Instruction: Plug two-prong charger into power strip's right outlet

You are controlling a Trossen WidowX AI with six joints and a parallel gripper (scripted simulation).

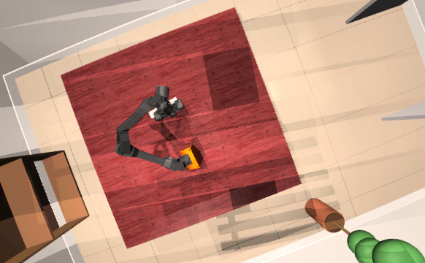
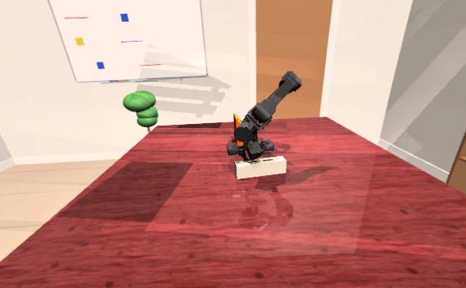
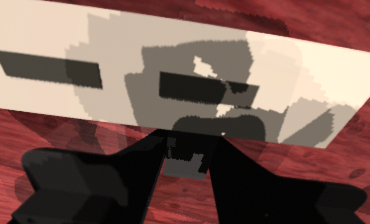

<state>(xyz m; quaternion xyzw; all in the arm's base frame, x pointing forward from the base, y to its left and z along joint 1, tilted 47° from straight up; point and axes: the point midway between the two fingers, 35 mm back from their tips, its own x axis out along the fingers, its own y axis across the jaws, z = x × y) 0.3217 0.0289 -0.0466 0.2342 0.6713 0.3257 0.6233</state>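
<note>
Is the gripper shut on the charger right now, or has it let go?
Shut on it. In the wrist view the gripper fingers pinch the dark charger body between them, just above the power strip. Whether the prongs are seated, I cannot tell.

Dark arm [image 1: 132,124] bent over red table [image 1: 234,153], end effector [image 1: 166,109] over pale power strip [image 1: 174,98]

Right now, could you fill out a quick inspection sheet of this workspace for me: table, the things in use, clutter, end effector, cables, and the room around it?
Surface: dark red wooden table, glossy, with shadows.
Job's things: cream power strip lying flat, two dark slots on top; charger held just above it, near the right slot.
Clutter: nothing seen.
End effector: end effector shut on the charger, pointing down.
Cables: nothing seen.
Surroundings: whiteboard, green plant, shelf unit, orange arm base.
</note>
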